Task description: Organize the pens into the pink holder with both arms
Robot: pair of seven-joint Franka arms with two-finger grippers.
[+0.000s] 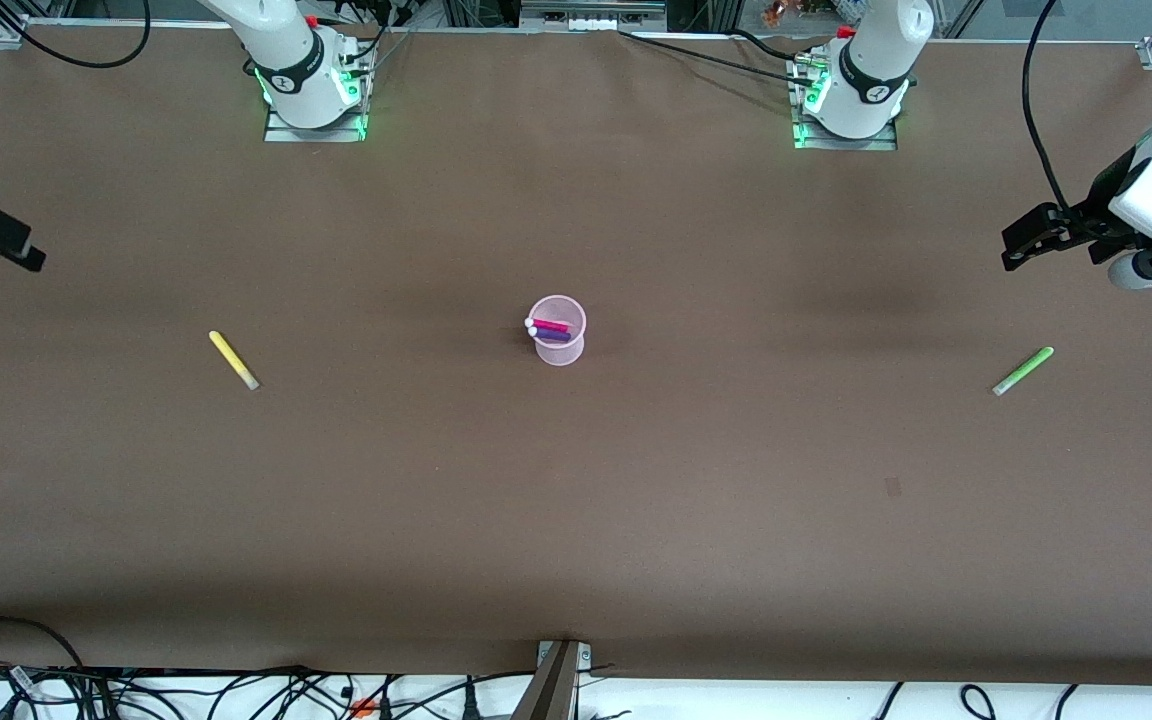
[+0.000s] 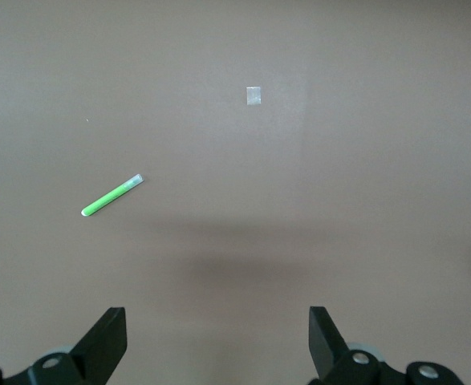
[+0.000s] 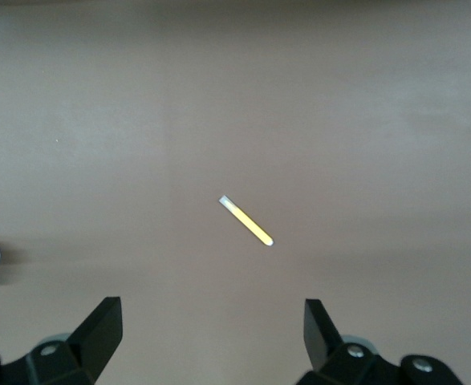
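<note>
both tools (image 2: 217,341) (image 3: 211,337) gape wide (holding nothing).

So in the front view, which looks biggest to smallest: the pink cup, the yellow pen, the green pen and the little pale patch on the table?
1. Pink holder, the widest and bulkiest.
2. Green pen and yellow pen: they look about alike, too close to rank.
3. Pale patch, the smallest.

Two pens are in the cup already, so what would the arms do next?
Probably lower each open claw onto its nearest loose pen: the left claw toward the green pen, the right claw toward the yellow pen. Both still lie outside the pink holder.
</note>
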